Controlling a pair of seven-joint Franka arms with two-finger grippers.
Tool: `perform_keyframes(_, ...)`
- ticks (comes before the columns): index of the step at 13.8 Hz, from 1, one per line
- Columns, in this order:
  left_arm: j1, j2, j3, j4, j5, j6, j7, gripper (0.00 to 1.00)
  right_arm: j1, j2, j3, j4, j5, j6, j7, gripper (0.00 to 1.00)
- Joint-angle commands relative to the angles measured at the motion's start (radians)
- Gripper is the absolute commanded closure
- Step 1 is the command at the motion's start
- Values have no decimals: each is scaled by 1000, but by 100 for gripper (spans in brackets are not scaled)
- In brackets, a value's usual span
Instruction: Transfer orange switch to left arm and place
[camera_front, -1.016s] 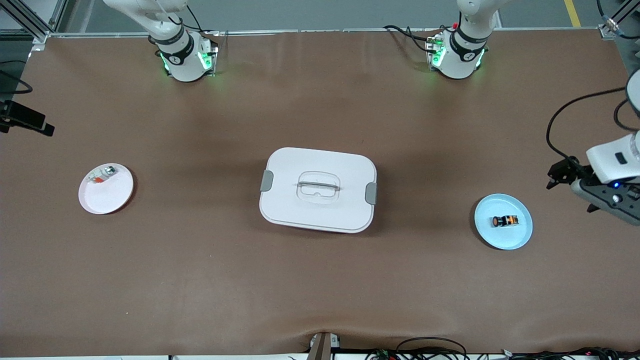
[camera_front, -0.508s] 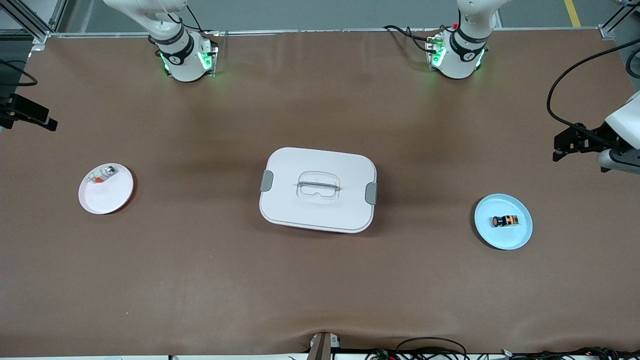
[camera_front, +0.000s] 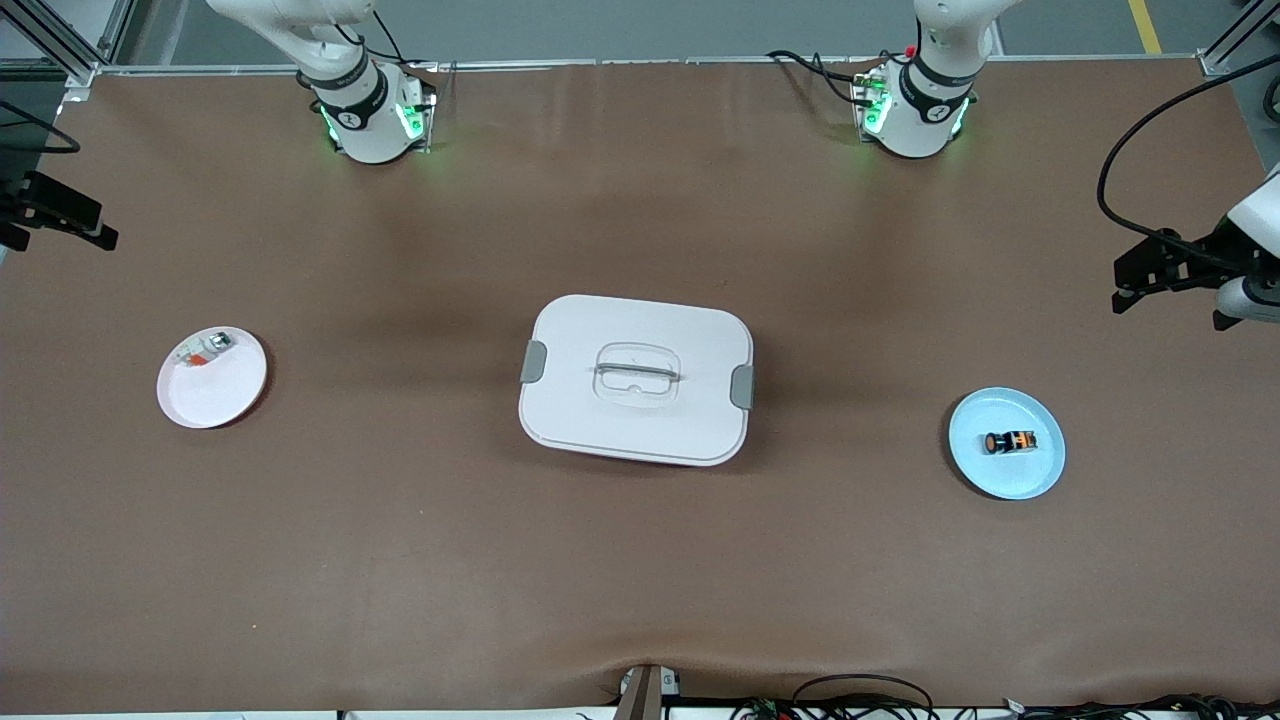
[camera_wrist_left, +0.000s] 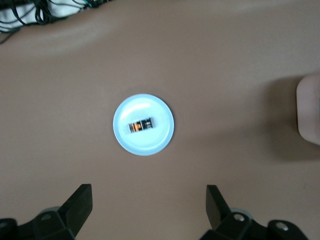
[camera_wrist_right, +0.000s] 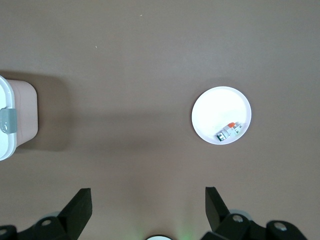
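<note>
Both arms are drawn back to the ends of the table, high above the brown surface. The left gripper (camera_front: 1165, 270) pokes into the front view at the right edge, a little above mid-height, over bare table at the left arm's end. Its wrist view shows its two black fingers (camera_wrist_left: 80, 205) spread wide with nothing between them, pointing down at the table.

The orange switch (camera_front: 1008, 441) lies on its side in the middle of a light blue plate (camera_front: 1040, 475), in the lower right part of the front view. It is well apart from the left gripper and nearer to the front camera than the spot the gripper is over. In the left wrist view the switch (camera_wrist_left: 141, 126) sits at the centre of the frame, clear of both fingers.

The right gripper (camera_front: 60, 215) shows at the left edge of the front view, in the upper part, over the right arm's end of the table. Its fingers (camera_wrist_right: 79, 209) are also spread wide and carry nothing.

The white box (camera_front: 636, 378) stands closed in the centre of the front view, between the two plates. A white plate (camera_front: 225, 395) at mid-left holds a small silver-white part (camera_front: 203, 350) with a red bit, near the plate's rim.
</note>
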Motion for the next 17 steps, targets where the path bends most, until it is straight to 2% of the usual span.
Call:
perform_keyframes(1,-218,-45,207,8,-43,-63,-13,0,-10,-54,7,-70,1,32,-23,0)
perform_keyframes(3,-383,-71,361,1,-66,-87,-62,0,-8,-61,7,-83,-5,40,-23,0)
perform_keyframes(4,-417,-86,386,-7,-75,-98,-108,0,-7,-61,8,-83,-7,40,-23,0)
perform_keyframes(7,-437,-143,392,-68,-90,-103,-157,0,-3,-68,10,-92,-7,42,-23,0)
perform_keyframes(10,-460,-203,438,-136,-129,-103,-165,0,-3,-68,11,-94,-7,42,-23,0)
perform_keyframes(17,-457,-191,438,-102,-113,-143,-226,0,-3,-97,11,-132,-7,60,-23,0)
